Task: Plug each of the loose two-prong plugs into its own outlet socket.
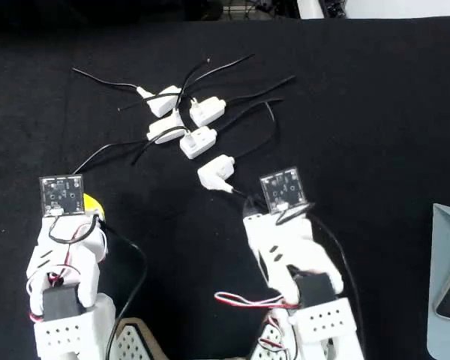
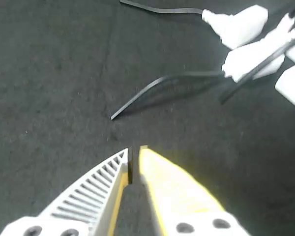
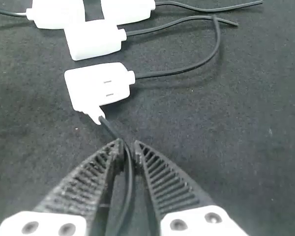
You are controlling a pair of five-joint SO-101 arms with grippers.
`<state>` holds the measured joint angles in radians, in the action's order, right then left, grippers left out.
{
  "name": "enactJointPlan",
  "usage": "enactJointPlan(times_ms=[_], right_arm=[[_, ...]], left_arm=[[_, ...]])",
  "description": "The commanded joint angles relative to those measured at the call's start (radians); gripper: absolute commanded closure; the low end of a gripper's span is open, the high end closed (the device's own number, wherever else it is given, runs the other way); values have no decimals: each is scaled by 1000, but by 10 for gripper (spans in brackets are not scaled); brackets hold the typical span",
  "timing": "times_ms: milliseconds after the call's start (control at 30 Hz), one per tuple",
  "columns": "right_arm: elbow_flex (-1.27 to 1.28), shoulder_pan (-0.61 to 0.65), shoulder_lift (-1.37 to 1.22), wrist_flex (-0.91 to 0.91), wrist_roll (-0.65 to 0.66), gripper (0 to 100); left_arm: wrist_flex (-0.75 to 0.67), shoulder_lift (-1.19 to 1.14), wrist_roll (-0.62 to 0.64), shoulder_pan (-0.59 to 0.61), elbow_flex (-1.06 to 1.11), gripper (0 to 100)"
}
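right wrist view: right jaws clamp the black cord just behind the slotted white block, likely to steer it; left jaws together, empty.

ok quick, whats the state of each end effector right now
left end effector: closed, empty
right end effector: closed on the black cable

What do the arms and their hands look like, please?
The left arm and right arm are white with black motors, red and black wires and a square black board. Left hand: one white ribbed finger, one yellow. Right hand: two dark ribbed fingers.
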<state>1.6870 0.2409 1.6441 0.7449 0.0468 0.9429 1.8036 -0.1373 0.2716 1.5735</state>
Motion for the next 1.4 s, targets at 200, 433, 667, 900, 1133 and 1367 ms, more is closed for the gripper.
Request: enactJointPlan(times_ms=[200, 433, 667, 900, 1133, 1367], right_arm=[[-1, -14, 232, 227, -8, 790], [-2, -72, 240, 272, -8, 789], [-2, -232, 231, 307, 0, 789], [-2, -146, 232, 496, 2, 790], [-2, -107, 232, 529, 23, 802], [-2, -112, 231, 549, 153, 970]], left_arm=[[6, 15, 101, -1, 82, 728], [5, 17, 100, 1, 125, 733], [14, 12, 100, 1, 125, 733], [49, 12, 100, 1, 125, 733], [63, 12, 100, 1, 125, 733], [115, 12, 100, -4, 125, 733]])
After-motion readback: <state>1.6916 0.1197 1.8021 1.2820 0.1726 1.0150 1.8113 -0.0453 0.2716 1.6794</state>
